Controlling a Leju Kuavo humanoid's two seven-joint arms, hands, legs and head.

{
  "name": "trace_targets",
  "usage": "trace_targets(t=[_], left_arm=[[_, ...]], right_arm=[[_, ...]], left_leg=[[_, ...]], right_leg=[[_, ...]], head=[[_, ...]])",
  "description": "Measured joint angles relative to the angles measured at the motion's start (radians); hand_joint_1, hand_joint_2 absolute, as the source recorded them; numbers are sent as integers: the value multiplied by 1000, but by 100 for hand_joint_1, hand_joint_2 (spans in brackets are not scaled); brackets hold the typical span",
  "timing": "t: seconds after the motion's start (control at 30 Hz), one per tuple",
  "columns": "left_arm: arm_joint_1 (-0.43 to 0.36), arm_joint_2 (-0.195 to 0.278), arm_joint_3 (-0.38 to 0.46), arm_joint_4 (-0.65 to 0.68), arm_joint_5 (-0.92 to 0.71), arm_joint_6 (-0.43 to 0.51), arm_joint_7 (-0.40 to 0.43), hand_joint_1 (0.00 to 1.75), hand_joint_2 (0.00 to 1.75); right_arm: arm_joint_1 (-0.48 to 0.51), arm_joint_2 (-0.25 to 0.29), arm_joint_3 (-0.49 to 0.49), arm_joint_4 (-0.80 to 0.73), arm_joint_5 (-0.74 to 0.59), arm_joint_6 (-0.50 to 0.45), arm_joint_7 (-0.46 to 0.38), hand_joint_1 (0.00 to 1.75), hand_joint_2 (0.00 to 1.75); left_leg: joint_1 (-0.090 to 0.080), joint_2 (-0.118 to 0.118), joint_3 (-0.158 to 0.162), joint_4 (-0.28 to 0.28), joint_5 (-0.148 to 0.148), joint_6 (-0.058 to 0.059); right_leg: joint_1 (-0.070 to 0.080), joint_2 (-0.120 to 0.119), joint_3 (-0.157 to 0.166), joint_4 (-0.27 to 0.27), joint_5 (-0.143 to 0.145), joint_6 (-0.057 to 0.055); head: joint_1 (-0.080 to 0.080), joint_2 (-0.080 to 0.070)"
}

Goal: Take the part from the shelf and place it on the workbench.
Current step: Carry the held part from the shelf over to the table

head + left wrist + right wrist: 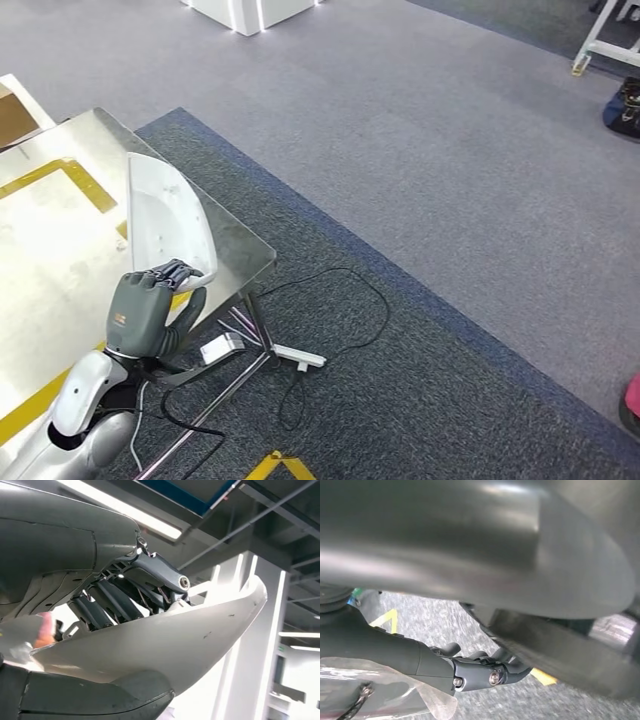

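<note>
Left hand [147,310] grips the white part [167,220] (curved shell) — over the workbench [53,250] corner.

Floor's carpet, two tones: lighter grey carpet [423,110] across most of the room, w/ a darker grey mat [423,400] nearer, blue-ish edge between them. Yellow tape mark [281,465] on the dark part. Black cable [355,300] loops over the mat to a white power strip [298,356]. White lit-up cabinet base [245,12] at the far end, white frame leg [600,45] far right. Ceiling's dark w/ long strip lights [124,511], plus a white pillar [253,645].
</note>
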Motion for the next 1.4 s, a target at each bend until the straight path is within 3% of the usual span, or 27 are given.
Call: trace_targets(t=[0.07, 0.13, 0.2, 0.27, 0.33, 0.37, 0.4, 0.43, 0.5, 0.57, 0.63, 0.67, 0.73, 0.8, 0.83, 0.87, 0.9, 0.97, 1.0, 1.03, 1.1, 1.17, 1.23, 1.3, 1.37, 1.4], left_arm=[[0, 0, 1, 0, 0, 0, 0, 175, 175], [2, 0, 1, 0, 0, -1, 1, 175, 175], [2, 1, 1, 0, 0, -1, 1, 175, 175], [-1, 2, 1, 0, -1, -1, 1, 175, 175], [-1, 1, 0, 0, -3, -3, 2, 175, 175], [0, 1, -1, 0, -4, -4, 2, 175, 175], [1, 1, -1, 0, -4, -5, 3, 175, 175], [0, 1, 0, 0, -4, -7, 3, 175, 175], [-2, 1, 0, 0, -3, -8, 4, 175, 175], [-6, 0, 1, 0, -3, -9, 4, 175, 175], [-7, 0, 1, 0, -3, -9, 4, 175, 175], [-6, -1, 1, 0, -3, -9, 4, 175, 175], [-8, -3, 1, 0, -3, -9, 4, 175, 175], [-11, -4, 0, 0, -3, -9, 4, 175, 175], [-11, -5, 0, 0, -3, -9, 4, 175, 175], [-10, -5, -1, 0, -3, -10, 4, 175, 175], [-10, -6, -1, 0, -3, -10, 4, 175, 175], [-9, -6, -2, 0, -3, -10, 4, 175, 175], [-9, -7, -1, 0, -2, -10, 4, 175, 175], [-10, -7, -1, 0, -2, -10, 4, 175, 175], [-9, -6, 0, 0, -1, -10, 4, 175, 175], [-6, -5, 0, 0, 0, -10, 4, 175, 175], [-6, -3, 1, 0, 0, -10, 4, 175, 175], [-6, -2, 1, 0, 1, -10, 4, 175, 175], [-3, -3, 1, 0, 0, -10, 4, 175, 175], [-1, -3, 1, 0, 0, -10, 4, 175, 175]], right_arm=[[-1, 1, 0, 0, 0, 0, 0, 0, 0], [-1, 2, 0, 0, 1, 0, 1, 0, 0], [0, 3, 0, 0, 1, 0, 2, 0, 0], [3, 3, 0, 0, 3, 0, 3, 0, 0], [6, 3, 0, 0, 7, 0, 7, 0, 0], [7, 3, 0, 0, 10, 0, 10, 0, 0], [8, 3, 0, 0, 12, 0, 13, 0, 0], [8, 3, 0, 0, 14, 0, 15, 0, 0], [9, 3, 0, 0, 16, 0, 17, 0, 0], [10, 3, 0, 0, 18, 0, 18, 0, 0], [12, 3, 0, 0, 19, 0, 19, 0, 0], [12, 2, -1, 0, 20, 0, 19, 0, 0], [10, 2, 0, 0, 23, 0, 19, 0, 0], [5, 2, 0, 0, 27, 0, 16, 0, 0], [4, 2, 0, 0, 28, 0, 15, 0, 0], [2, 2, 0, 0, 28, 0, 15, 0, 0], [1, 2, 0, 0, 28, 0, 15, 0, 0], [1, 2, 0, 0, 28, 0, 16, 0, 0], [2, 2, 0, 0, 28, 0, 16, 0, 0], [3, 2, 0, 0, 28, 0, 16, 0, 0], [2, 2, 0, -1, 29, -1, 16, 0, 0], [1, 2, 0, -3, 29, -3, 16, 0, 0], [3, 2, 0, -7, 30, -7, 17, 0, 0], [7, 1, 0, -9, 30, -10, 17, 0, 0], [11, 0, 0, -10, 31, -11, 17, 0, 0], [12, 0, 0, -11, 31, -11, 17, 0, 0]], left_leg=[[2, -23, -11, 8, 1, -12], [6, -41, -18, 8, 6, -23], [4, -12, -33, 39, -14, -31], [2, 47, -86, 149, -70, -39], [4, 71, -147, 275, -117, -42], [4, 74, -158, 299, -117, -41], [4, 77, -149, 283, -98, -38], [2, 83, -121, 230, -65, -32], [-10, 125, -48, 93, -13, -14], [-22, 156, -15, 22, -6, -2], [-23, 140, -13, 11, -8, 3], [-20, 129, -9, 4, -5, 6], [-12, 107, -1, -9, 0, 13], [-10, 88, 0, -11, 1, 17], [-10, 76, 0, -11, 0, 18], [-9, 64, 1, -10, 0, 18], [-9, 50, 2, -10, -1, 17], [-6, 23, 7, -6, -4, 12], [-5, 10, 7, -4, -6, 7], [-5, -2, 3, 2, -7, 2], [-3, -24, -9, 8, -4, -9], [1, -39, -15, 8, -2, -20], [-1, -4, -32, 45, -24, -30], [-2, 53, -88, 160, -81, -37], [1, 73, -149, 280, -121, -40], [2, 75, -159, 298, -116, -39]], right_leg=[[-2, 27, 20, -36, -1, -10], [0, 8, 24, -39, 0, -26], [-1, -16, 29, -42, 2, -38], [1, -42, 32, -43, 0, -47], [5, -70, 32, -43, -3, -52], [8, -82, 33, -43, -5, -54], [10, -94, 35, -43, -7, -55], [12, -106, 38, -43, -9, -55], [18, -126, 44, -43, -15, -52], [23, -145, 46, -44, -19, -46], [25, -165, 49, -48, -24, -37], [25, -158, 50, -46, -30, -33], [22, -112, 26, 12, -66, -24], [20, -69, -41, 141, -123, -20], [20, -64, -74, 200, -140, -17], [20, -63, -94, 229, -140, -16], [19, -62, -96, 222, -120, -14], [13, -48, -51, 105, -41, -12], [9, -22, -24, 43, -14, -10], [4, 5, 0, -6, 3, -11], [1, 37, 15, -33, -1, -18], [2, 17, 19, -37, 1, -33], [1, -8, 26, -41, 1, -46], [4, -37, 31, -43, -3, -56], [8, -64, 34, -43, -7, -60], [10, -77, 35, -43, -10, -61]], head=[[0, 0], [1, 0], [-5, 0], [-11, 0], [-12, 0], [-13, 0], [-13, 0], [-12, 0], [-12, 0], [-12, 0], [-11, 0], [-11, 0], [-7, 0], [-4, 0], [-4, 0], [-4, 0], [-4, 0], [-4, 0], [-3, 0], [-3, 0], [-3, 0], [-4, 0], [-8, 0], [-14, 0], [-14, 0], [-15, 0]])
